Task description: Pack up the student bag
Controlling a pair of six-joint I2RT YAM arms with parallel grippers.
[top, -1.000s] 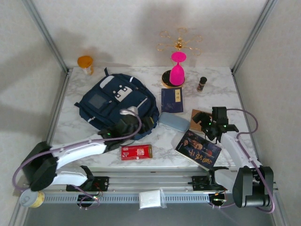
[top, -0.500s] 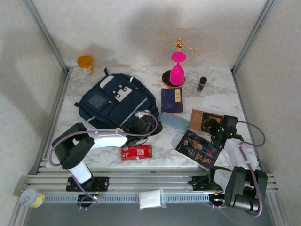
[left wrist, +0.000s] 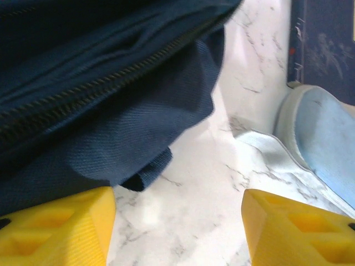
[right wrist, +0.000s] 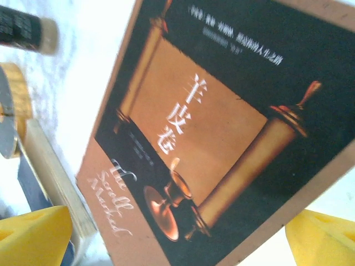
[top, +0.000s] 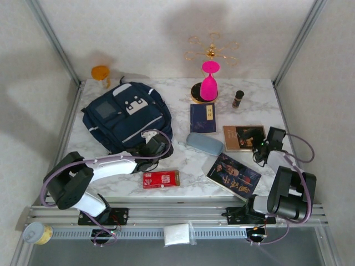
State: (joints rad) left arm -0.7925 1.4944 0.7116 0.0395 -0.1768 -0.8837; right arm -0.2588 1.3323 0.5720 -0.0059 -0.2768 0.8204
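Navy woven-fabric student bag (top: 123, 117) lies flat, back-left on the marble table (top: 255, 100). Left gripper (left wrist: 177, 221) is spread open at its near edge, and the right gripper (right wrist: 177, 238) is wide open over a glossy brown book (right wrist: 211, 127). Three flat books total, one rounded light-blue case (top: 204, 144).

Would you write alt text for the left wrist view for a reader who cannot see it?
Navy fabric of the student bag, its zipper showing, lies on the marble table beyond the left gripper's open yellow fingers. A light-blue pencil case sits at right, with a dark blue book behind it.
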